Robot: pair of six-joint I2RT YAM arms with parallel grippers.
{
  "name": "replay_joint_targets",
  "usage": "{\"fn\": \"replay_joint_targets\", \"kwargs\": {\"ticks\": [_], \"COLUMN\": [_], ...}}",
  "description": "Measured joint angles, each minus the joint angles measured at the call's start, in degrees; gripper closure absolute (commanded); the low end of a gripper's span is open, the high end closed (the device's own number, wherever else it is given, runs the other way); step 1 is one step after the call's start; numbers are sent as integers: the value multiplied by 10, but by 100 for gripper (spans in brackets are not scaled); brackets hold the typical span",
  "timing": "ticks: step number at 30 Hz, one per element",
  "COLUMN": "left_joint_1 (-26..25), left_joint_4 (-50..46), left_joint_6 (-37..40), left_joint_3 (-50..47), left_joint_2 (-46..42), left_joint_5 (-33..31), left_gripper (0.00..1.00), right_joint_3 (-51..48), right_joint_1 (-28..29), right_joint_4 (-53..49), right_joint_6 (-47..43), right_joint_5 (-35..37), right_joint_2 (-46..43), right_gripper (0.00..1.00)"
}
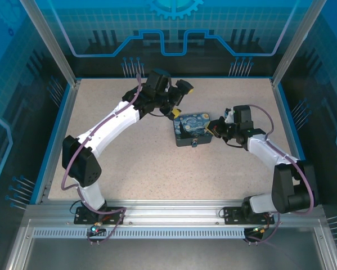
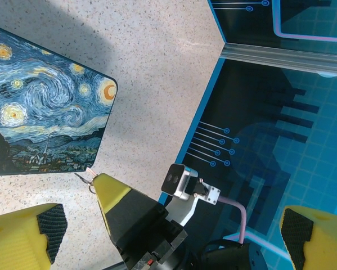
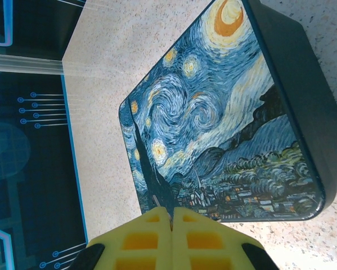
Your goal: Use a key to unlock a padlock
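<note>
Speckled tabletop (image 1: 140, 163) holds painted box (image 1: 191, 128), padlock (image 1: 194, 144) at its near wall; right gripper (image 3: 171, 216) pinches key (image 2: 82, 178) by the box's right edge, apparently readying insertion, while left gripper (image 1: 181, 100) hovers spread wide, free to steady.

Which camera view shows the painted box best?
Right wrist view: the painted box is large, lid print and one side wall clear. Top external shows it whole but small; left wrist shows part of its lid.

A speckled beige table (image 1: 145, 163) carries a Starry Night box (image 1: 192, 128).
</note>
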Motion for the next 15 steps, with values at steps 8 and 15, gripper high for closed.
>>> {"fn": "replay_joint_targets", "kwargs": {"ticks": [8,15], "left_joint_1": [3,3], "left_joint_4": [28,45], "left_joint_6": [-2,-10], "left_joint_3": [-3,-3], "left_joint_2": [0,0], "left_joint_5": [4,13], "left_gripper": [1,1], "right_joint_3": [0,0], "right_joint_1": [0,0], "right_joint_4": [12,16], "right_joint_6": [2,4], "right_joint_5": [-2,-5], "right_joint_2": [12,13], "right_gripper": [100,100]}}
